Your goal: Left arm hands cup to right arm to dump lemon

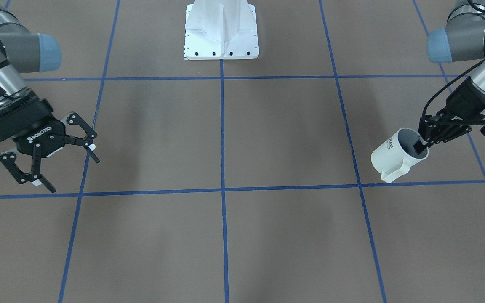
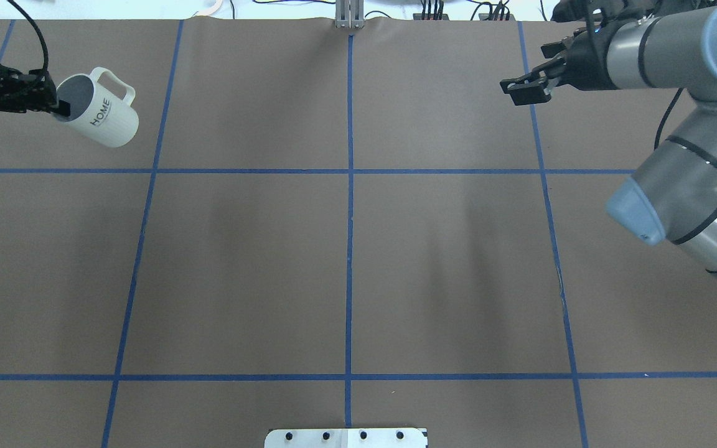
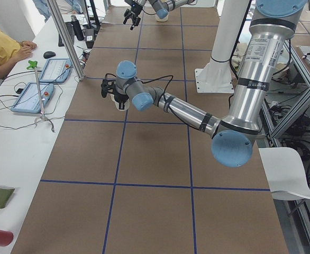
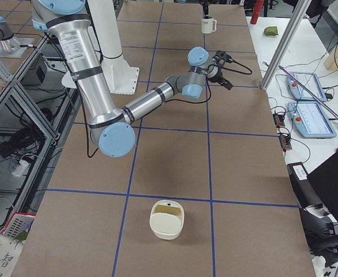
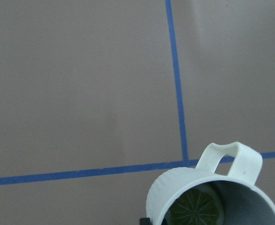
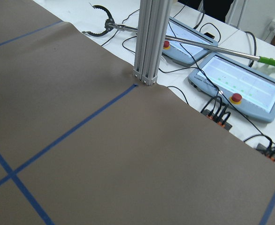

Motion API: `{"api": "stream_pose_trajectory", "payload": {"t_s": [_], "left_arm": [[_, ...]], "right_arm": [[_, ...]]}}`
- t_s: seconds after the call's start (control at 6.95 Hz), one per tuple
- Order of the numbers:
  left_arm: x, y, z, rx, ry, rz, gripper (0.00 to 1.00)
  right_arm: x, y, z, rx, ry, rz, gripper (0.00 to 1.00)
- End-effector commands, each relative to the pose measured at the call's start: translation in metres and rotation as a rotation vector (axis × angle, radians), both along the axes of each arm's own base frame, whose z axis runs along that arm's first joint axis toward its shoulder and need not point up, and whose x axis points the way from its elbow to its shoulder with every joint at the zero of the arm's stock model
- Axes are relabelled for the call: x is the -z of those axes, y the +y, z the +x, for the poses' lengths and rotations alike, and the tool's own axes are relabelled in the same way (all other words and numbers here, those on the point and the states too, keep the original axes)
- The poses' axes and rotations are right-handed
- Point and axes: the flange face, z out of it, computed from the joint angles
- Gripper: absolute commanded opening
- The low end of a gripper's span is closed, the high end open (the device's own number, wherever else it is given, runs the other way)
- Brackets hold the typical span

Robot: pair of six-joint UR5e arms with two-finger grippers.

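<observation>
The cup (image 2: pixel 102 115) is tilted, its long axis slanting: mouth toward the left gripper (image 2: pixel 60 107), base toward mid-counter (image 2: pixel 240 267), handle on the far side. A lemon slice (image 5: pixel 196 206) lies inside. The left gripper is clamped on the rim, over the counter's left end. The right gripper (image 1: pixel 74 174) is wide open, empty, well apart.

Silver-grey left arm (image 3: pixel 187 110) & right arm (image 4: pixel 151 95) w/ pale-blue joint caps, blk cables, right pincer (image 1: pixel 75 174) blk linkage, ROBOTIQ mark

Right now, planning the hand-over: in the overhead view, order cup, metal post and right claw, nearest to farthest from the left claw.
1. cup, in the left claw, far left.
2. metal post, top centre.
3. right claw, top right.
</observation>
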Motion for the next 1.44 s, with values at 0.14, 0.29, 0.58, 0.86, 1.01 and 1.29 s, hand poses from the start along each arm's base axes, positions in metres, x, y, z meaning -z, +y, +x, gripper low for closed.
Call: {"api": "stream_pose_trajectory", "payload": {"t_s": [0.14,0.29,0.58,0.86,1.01,1.29], "left_arm": [[0.116,-0.020,0.043,0.150,0.224,-0.254,0.00],[0.134,-0.019,0.061,0.151,0.255,-0.299,0.00],[0.153,-0.025,0.085,0.153,0.284,-0.358,0.00],[0.183,-0.013,0.127,0.178,0.313,-0.380,0.00],[0.197,-0.005,0.148,0.183,0.328,-0.393,0.00],[0.213,-0.003,0.175,0.206,0.341,-0.409,0.00]], "right_arm": [[0.065,0.029,-0.094,-0.151,-0.043,0.150,0.99],[0.072,0.043,-0.112,-0.198,-0.089,0.197,0.99],[0.074,0.059,-0.174,-0.265,-0.180,0.262,0.99],[0.093,0.062,-0.207,-0.270,-0.144,0.309,0.97],[0.105,0.067,-0.212,-0.249,-0.085,0.388,0.96],[0.120,0.079,-0.222,-0.231,-0.096,0.408,0.97]]}}
